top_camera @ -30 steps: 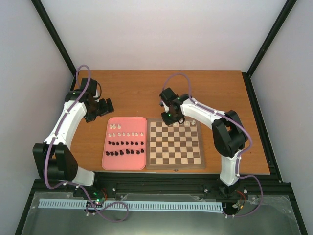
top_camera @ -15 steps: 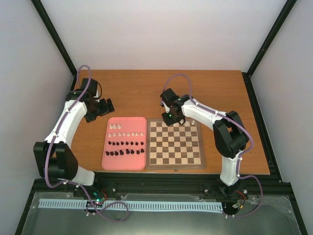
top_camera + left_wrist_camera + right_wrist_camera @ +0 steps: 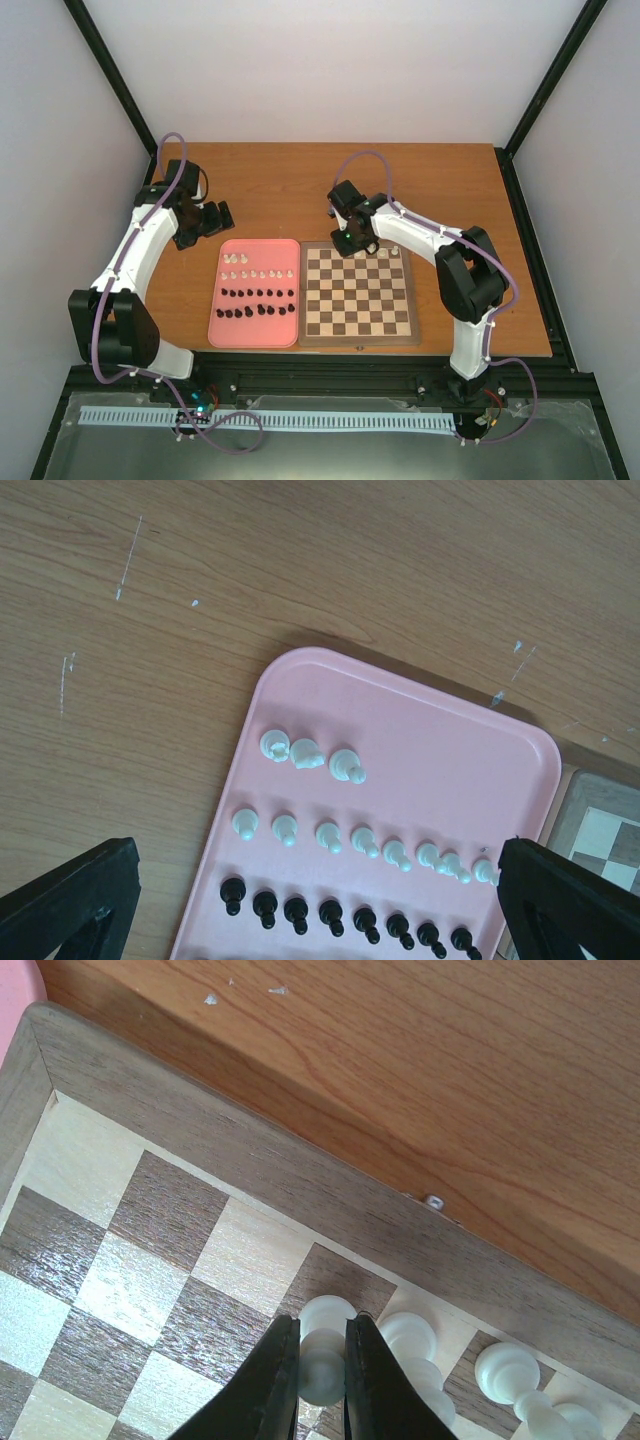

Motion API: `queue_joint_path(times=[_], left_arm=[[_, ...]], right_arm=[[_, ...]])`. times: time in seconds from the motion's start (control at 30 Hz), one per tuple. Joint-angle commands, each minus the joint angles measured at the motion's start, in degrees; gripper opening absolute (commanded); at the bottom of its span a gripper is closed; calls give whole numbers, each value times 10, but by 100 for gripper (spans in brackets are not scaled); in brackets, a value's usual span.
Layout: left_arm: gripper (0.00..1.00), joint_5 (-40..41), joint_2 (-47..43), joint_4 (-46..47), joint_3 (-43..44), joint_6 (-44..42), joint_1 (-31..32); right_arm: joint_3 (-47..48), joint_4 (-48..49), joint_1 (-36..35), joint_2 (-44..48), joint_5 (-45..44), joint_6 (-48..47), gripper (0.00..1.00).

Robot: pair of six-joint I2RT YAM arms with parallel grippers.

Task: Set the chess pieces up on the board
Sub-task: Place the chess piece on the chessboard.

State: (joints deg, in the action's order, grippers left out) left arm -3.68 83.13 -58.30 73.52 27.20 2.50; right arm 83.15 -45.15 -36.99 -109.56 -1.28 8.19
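From above, the square brown-and-cream wooden chessboard (image 3: 359, 300) at centre carries only a few tiny white chess pieces (image 3: 390, 250) on its top row. Most wait on the rounded pink tray (image 3: 250, 332) to its left.

Left wrist: the left gripper (image 3: 318, 875) gapes empty above that tray.

Right wrist: the right gripper (image 3: 322, 1355) pinches a white piece (image 3: 326, 1318) low-centre, at the board's edge row.

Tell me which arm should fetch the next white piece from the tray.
Left. The left fingers are open and facing the pink tray; the right fingers are shut on a white piece in the far row of the board.
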Motion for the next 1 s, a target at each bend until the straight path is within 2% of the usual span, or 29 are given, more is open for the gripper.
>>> queue_joint_path(times=[0.0,0.43,0.97], left_arm=[[100,-5,5,6,3,1,-3],[100,-3,2,6,2,0,-3],[100,-3,-2,6,0,1,-2]], right_arm=[[5,10,3,-7,-3,0,11],[11,11,3,-15,1,1,23],[12,2,3,-6,-29,-7,25]])
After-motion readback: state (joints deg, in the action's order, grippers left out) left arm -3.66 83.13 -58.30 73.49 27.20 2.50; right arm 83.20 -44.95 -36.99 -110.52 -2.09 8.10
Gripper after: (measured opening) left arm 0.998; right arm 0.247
